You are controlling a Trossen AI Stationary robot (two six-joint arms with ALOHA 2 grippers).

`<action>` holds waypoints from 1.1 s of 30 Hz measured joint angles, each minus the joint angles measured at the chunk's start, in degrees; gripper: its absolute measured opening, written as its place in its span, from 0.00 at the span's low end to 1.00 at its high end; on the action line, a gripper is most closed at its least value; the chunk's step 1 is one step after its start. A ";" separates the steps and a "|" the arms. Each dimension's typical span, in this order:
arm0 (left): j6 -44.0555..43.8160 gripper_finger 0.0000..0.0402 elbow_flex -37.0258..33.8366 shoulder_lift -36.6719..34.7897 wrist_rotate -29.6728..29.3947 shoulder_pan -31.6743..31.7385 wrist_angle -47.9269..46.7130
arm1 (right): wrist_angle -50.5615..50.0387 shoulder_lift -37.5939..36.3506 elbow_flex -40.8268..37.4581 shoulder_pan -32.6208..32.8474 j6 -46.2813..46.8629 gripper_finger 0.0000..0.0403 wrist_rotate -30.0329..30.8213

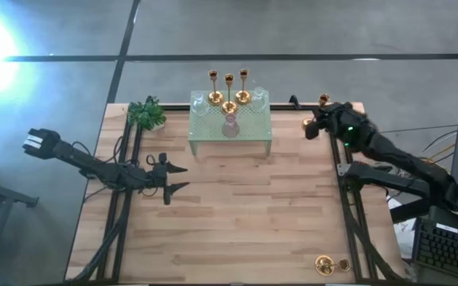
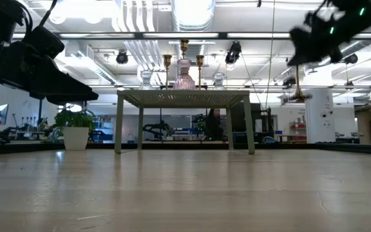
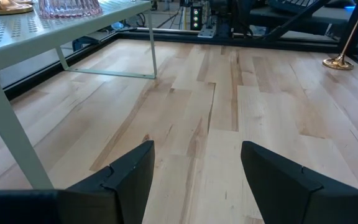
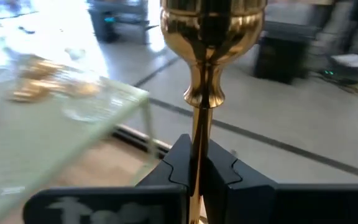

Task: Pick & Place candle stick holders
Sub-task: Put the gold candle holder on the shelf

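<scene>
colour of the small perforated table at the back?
Pale mint green stand, dotted with small holes; clearest in the high view.

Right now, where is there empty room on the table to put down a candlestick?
The bare wood in front of the little green shelf is free, from the left claw across to the right rail. The shelf top is crowded with gold candlesticks and glass pieces. The right claw grips a candlestick at the back right corner.

three holders [image 1: 229,89] stand on the stand [image 1: 205,131] at the table's [image 1: 237,222] back; plant [image 1: 147,114] left of it, one holder [image 1: 331,264] standing front right.
</scene>
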 joint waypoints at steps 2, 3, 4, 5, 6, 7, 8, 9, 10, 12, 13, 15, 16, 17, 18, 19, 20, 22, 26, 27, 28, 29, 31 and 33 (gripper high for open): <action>0.00 0.61 0.00 0.00 -0.01 0.01 -0.01 | -5.65 -0.87 5.39 0.74 -0.81 0.02 -4.43; 0.00 0.61 0.00 0.00 -0.01 0.00 0.00 | -7.40 -1.02 7.80 0.98 -1.06 0.02 -6.92; 0.00 0.61 0.00 0.00 -0.01 0.00 -0.02 | -8.72 -0.96 9.94 1.10 -1.11 0.02 -9.36; 0.00 0.61 0.00 0.00 -0.01 0.01 -0.02 | -9.77 -0.61 12.03 1.12 -1.08 0.02 -11.68; 0.00 0.61 0.00 0.00 0.00 0.00 -0.01 | -10.75 -0.17 13.90 1.12 -1.06 0.02 -13.50; 0.00 0.61 0.00 0.00 -0.02 0.00 -0.02 | -11.44 0.41 15.42 1.12 -1.07 0.02 -14.88; 0.00 0.61 0.00 0.00 0.00 0.00 -0.02 | -11.78 1.14 16.64 1.12 -1.06 0.02 -16.09; 0.00 0.61 0.00 0.00 0.00 0.00 -0.02 | -11.97 2.02 17.70 1.26 -1.04 0.02 -17.19; 0.00 0.61 0.00 0.00 0.00 0.01 -0.01 | -11.94 3.07 18.57 1.60 -0.97 0.02 -18.01; 0.00 0.61 0.00 0.00 0.00 0.01 -0.02 | -11.92 5.43 19.87 2.83 -0.96 0.02 -18.72; 0.00 0.61 0.00 0.00 -0.01 0.01 -0.02 | -11.78 6.74 20.30 3.65 -0.95 0.02 -18.89; 0.00 0.61 0.00 0.00 0.00 0.00 -0.02 | -10.91 9.64 20.78 5.90 -1.18 0.02 -19.44; 0.00 0.61 0.00 0.00 0.00 0.02 -0.02 | -10.18 11.22 20.91 7.22 -1.51 0.02 -19.43; 0.00 0.61 0.00 0.00 0.00 0.02 0.00 | -9.11 12.78 21.13 8.50 -2.28 0.02 -19.42; -0.02 0.61 0.00 0.00 0.00 0.02 -0.02 | -7.63 14.39 21.31 9.65 -3.07 0.02 -19.41; 0.00 0.61 0.00 0.00 0.00 0.02 -0.02 | -6.26 15.86 21.50 10.61 -3.90 0.02 -19.44; 0.00 0.61 0.00 0.00 0.00 0.00 -0.02 | -4.86 17.26 21.73 11.42 -4.59 0.02 -19.43; 0.00 0.61 0.00 0.00 0.00 0.02 -0.02 | -2.68 19.74 22.51 12.44 -5.86 0.02 -19.47; 0.00 0.61 0.00 -0.01 0.00 0.01 0.00 | 1.58 23.41 23.74 12.70 -7.03 0.02 -21.17; 0.00 0.61 0.00 0.00 0.00 0.01 -0.02 | 2.83 24.37 23.94 12.70 -7.02 0.02 -21.91; 0.00 0.61 0.00 0.00 0.00 0.01 -0.02 | 3.67 25.32 24.21 12.70 -7.10 0.02 -22.02; -0.02 0.61 0.00 0.00 -0.02 0.00 -0.02 | 4.23 26.25 24.39 12.73 -7.28 0.02 -22.10; 0.00 0.61 0.00 0.00 0.00 0.01 -0.02 | 4.45 28.39 25.06 12.75 -7.51 0.02 -22.47; 0.00 0.61 0.00 0.00 -0.02 0.02 -0.02 | 5.30 30.57 25.56 12.73 -8.27 0.02 -22.45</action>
